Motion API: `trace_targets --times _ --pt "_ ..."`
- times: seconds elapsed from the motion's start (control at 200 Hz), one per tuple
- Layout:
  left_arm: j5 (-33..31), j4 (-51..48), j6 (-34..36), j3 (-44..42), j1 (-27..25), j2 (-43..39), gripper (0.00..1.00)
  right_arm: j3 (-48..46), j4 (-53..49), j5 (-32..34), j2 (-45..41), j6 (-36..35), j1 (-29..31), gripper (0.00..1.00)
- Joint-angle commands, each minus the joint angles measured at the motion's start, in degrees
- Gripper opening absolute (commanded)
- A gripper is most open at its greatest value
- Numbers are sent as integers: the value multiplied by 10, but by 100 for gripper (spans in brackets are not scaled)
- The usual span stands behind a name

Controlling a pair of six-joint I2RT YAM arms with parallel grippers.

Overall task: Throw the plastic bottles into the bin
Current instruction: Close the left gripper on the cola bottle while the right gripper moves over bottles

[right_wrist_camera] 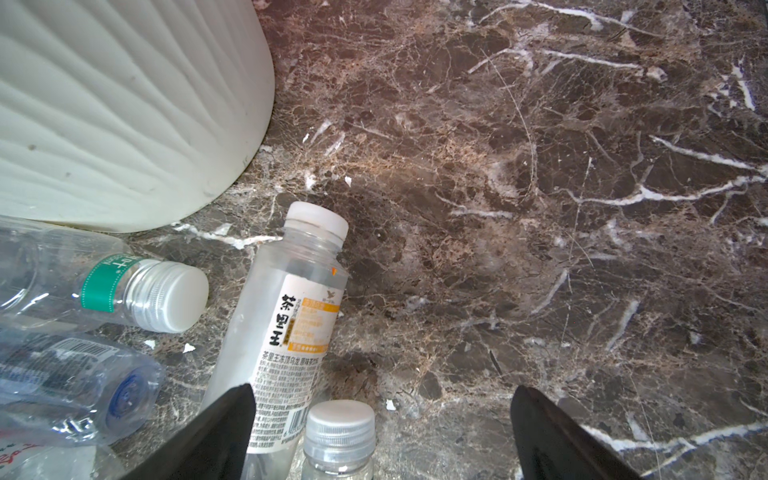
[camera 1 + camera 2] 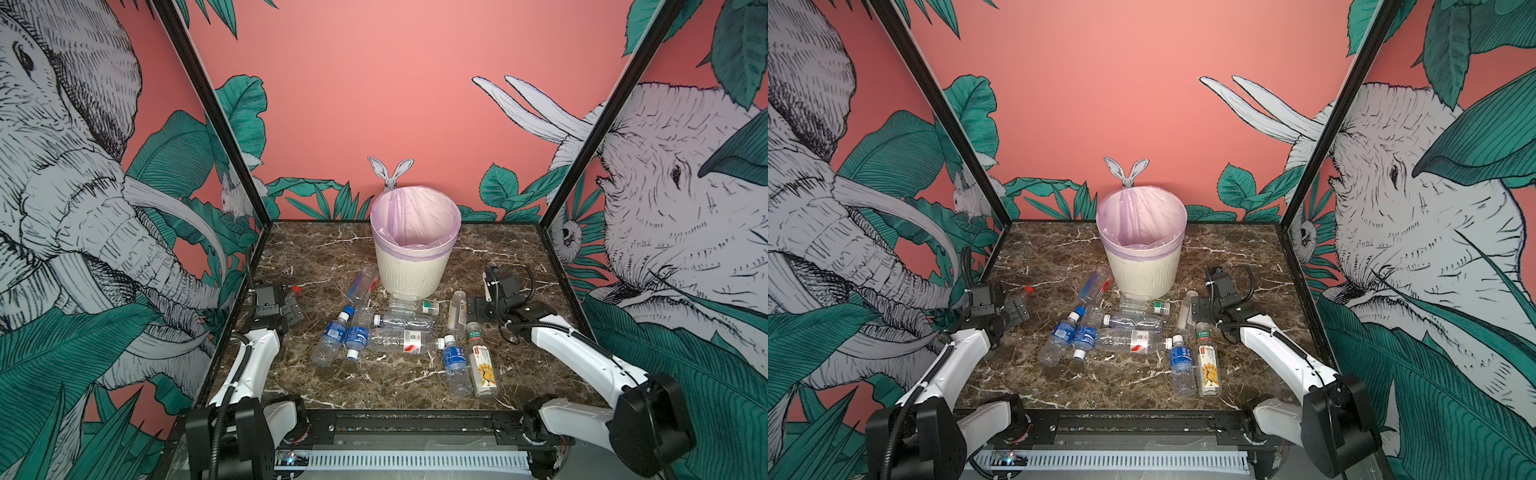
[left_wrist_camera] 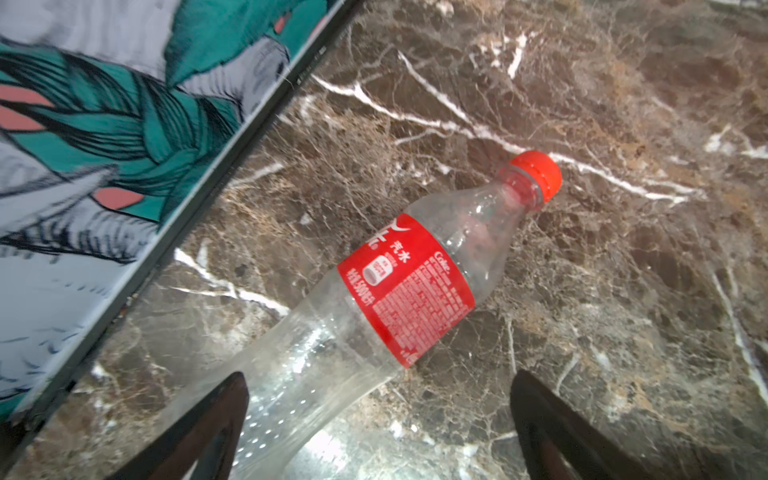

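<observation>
Beneath our wide-spread left gripper (image 3: 380, 374), clear red-labelled, red-capped plastic bottle (image 3: 405, 291) lies flat; right gripper (image 1: 382, 387) equally wide, empty.

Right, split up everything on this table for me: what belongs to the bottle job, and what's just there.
Belongs to the job:
- the plastic bottles lying in front of the bin
- the red-capped bottle apart from them, near the left wall
- the bin with its lilac liner

Just there:
- the marble tabletop
- the jungle-print walls
- the black frame
</observation>
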Motion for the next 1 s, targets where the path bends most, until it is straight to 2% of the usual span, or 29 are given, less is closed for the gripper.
trace_targets --times 0.0,0.185,0.395,0.49,0.6,0.865,0.995 --pt "20 8 -14 -4 9 22 100 -9 10 11 2 2 2 98" --pt "23 16 -17 5 22 46 100 -7 10 12 2 2 2 98" --pt "94 21 -19 23 21 110 99 -7 12 10 1 4 2 98" --pt "134 24 -12 32 21 142 95 -8 12 11 -2 4 2 98" --pt "156 27 -14 32 19 150 95 -13 13 11 -6 5 2 98" --pt "117 -21 14 52 -31 143 94 -17 18 5 -5 13 2 98" --pt "111 -25 32 57 -48 156 89 -15 23 -1 3 16 2 97"
